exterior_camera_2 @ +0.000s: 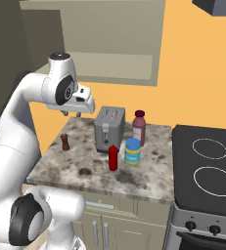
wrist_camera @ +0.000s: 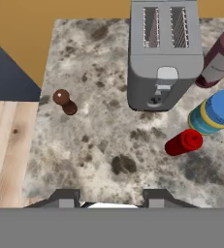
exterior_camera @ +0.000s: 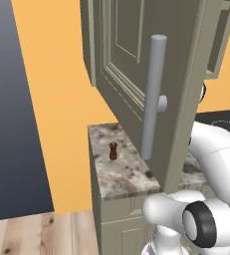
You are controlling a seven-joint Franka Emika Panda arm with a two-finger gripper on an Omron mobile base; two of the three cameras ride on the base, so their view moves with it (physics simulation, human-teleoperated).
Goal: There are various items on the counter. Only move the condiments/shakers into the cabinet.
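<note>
Hand: my hand hangs above the desk's rear left part, open and empty; fingers point down at bare stone.
Shaker: the small reddish-brown shaker stands upright on the desk near its left edge, apart from the other items and well clear of my hand.
Desk: speckled grey-brown slab; a black stovetop adjoins it on the right.
Cabinet: the olive-grey wall cabinet hangs above the desk; in the left base view its panelled door with a long grey bar handle stands swung out over the desk.
Toaster: a grey toaster sits at the desk's middle, toward the wall.
Other items: a dark purple bottle stands right of the toaster; a blue-lidded jar and a red squeeze bottle stand in front of it, just beside each other.
Contact: I touch nothing.
</note>
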